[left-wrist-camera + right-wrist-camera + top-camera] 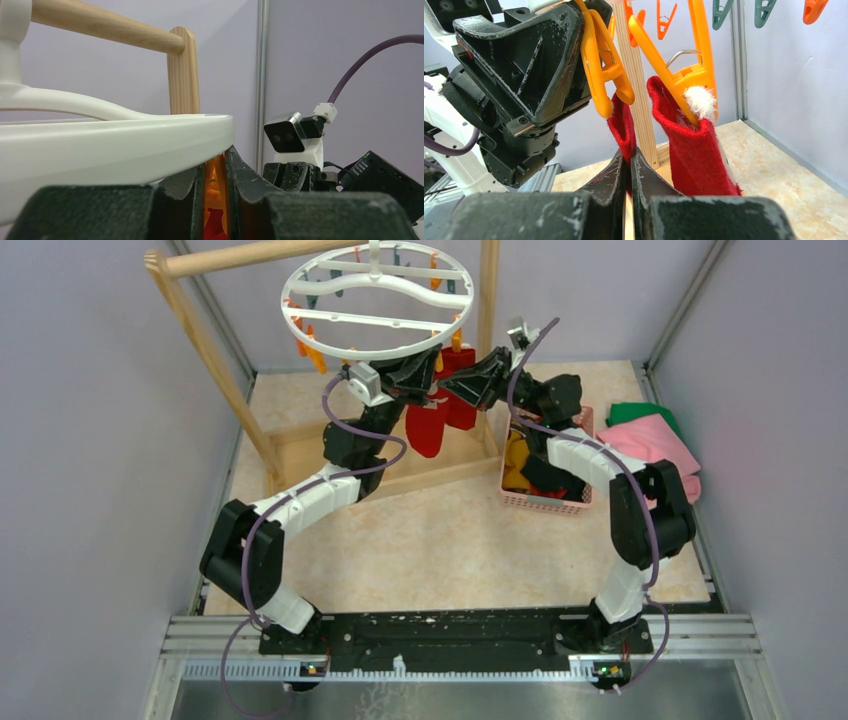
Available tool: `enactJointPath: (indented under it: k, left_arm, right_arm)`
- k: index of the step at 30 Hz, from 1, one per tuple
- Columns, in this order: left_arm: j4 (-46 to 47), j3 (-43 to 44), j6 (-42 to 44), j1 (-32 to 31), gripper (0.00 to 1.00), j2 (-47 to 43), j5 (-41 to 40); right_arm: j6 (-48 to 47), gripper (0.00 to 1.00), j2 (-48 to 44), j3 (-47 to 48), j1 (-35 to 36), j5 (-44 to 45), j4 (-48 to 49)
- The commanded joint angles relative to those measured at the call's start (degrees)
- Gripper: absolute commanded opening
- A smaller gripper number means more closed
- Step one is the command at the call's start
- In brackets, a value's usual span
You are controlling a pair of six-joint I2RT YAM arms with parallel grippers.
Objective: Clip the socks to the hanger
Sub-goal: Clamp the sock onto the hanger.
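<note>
The left arm (310, 498) reaches up and far to the near right rim of the hanger (125, 140). The left gripper (216, 167) is narrowed on an orange clip (596, 60) hanging from that rim. The right arm (590, 455) stretches far and left. The right gripper (629, 157) is pinched tight on the cuff of a red sock (623, 125), just under that clip. To its right, a second red sock (694, 155) hangs from another orange clip (694, 55). More socks lie in the pink basket (545, 505) on the worktop (450, 540), right of the wooden rack (210, 350).
</note>
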Motion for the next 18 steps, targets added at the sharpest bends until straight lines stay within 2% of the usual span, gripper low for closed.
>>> enactJointPath:
  k: [1, 18]
  left_arm:
    - [1.3, -0.5, -1.1, 0.0, 0.17, -2.1, 1.5]
    - [1.2, -0.6, -0.9, 0.0, 0.17, -2.3, 1.8]
  right_arm:
    - [1.4, 0.00, -0.1, 3.2, -0.5, 0.5, 2.2]
    - [4.9, 0.00, -0.5, 3.5, -0.6, 1.8, 4.6]
